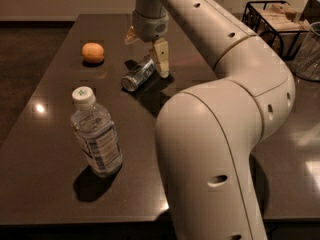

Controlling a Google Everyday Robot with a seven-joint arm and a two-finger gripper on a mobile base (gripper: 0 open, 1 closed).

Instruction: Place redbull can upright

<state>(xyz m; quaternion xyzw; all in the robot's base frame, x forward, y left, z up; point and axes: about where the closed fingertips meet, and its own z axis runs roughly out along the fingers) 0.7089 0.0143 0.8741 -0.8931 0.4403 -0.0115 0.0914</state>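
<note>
The redbull can (139, 75) lies on its side on the dark table (55, 109), its silver end facing the front left. My gripper (146, 48) hangs just above the can's far end. Its fingers are open: one fingertip (162, 60) reaches down beside the can's far right end and the other (130, 35) sits higher at the back left. The gripper holds nothing. My large white arm covers the right half of the table.
An orange (93, 52) sits at the back left. A clear water bottle (96, 134) with a white cap stands upright at the front left. A black wire basket (272, 19) and a clear container (307, 49) stand at the far right.
</note>
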